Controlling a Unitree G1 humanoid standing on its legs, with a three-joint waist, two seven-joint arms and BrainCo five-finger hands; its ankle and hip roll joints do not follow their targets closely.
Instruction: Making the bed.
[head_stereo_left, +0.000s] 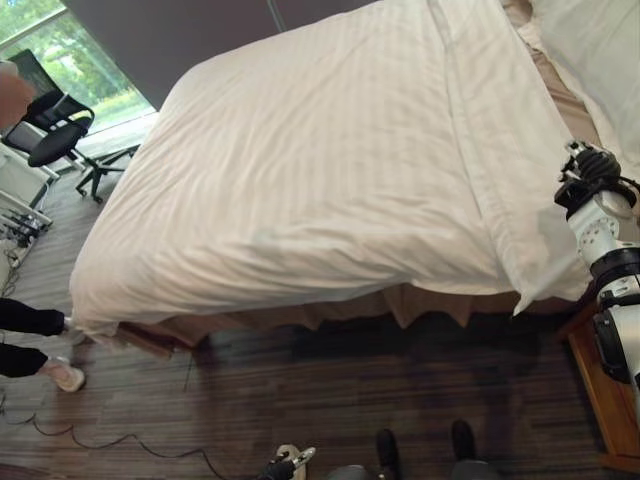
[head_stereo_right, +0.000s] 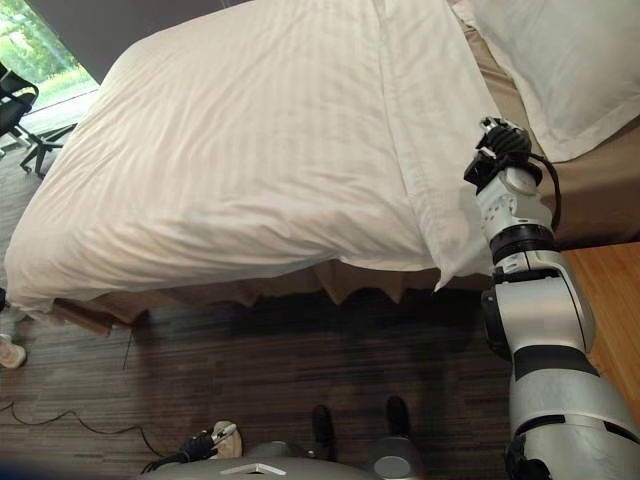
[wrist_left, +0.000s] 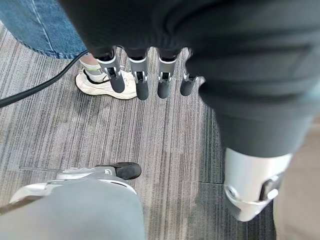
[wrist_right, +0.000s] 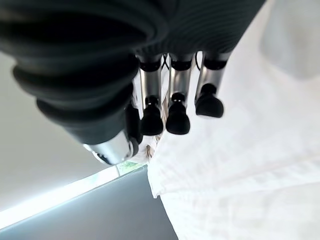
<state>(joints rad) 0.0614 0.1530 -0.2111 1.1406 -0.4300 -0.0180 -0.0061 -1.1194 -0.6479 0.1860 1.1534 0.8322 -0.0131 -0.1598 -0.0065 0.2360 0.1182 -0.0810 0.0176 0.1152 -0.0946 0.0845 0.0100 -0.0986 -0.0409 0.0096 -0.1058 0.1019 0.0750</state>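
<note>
Start at your left: a person's shoe (head_stereo_left: 66, 375) stands on the floor (head_stereo_left: 300, 400) by the foot corner of the bed (head_stereo_left: 330, 180), and an office chair (head_stereo_left: 55, 130) sits by the window (head_stereo_left: 60, 50). Your left hand (wrist_left: 145, 75) hangs low over the floor, fingers relaxed and holding nothing, idle while the other arm works.

The white duvet (head_stereo_left: 320, 160) already covers most of the mattress, draping over the near side. Its folded top band (head_stereo_right: 425, 150) ends short of the pillow (head_stereo_right: 560, 60), leaving tan sheet (head_stereo_right: 600, 190) bare.

Your right hand (head_stereo_right: 500, 145) is raised beside that band, fingers nearly closed; it seems to pinch the duvet's edge, though the wrist view is tight. No containers here.
</note>
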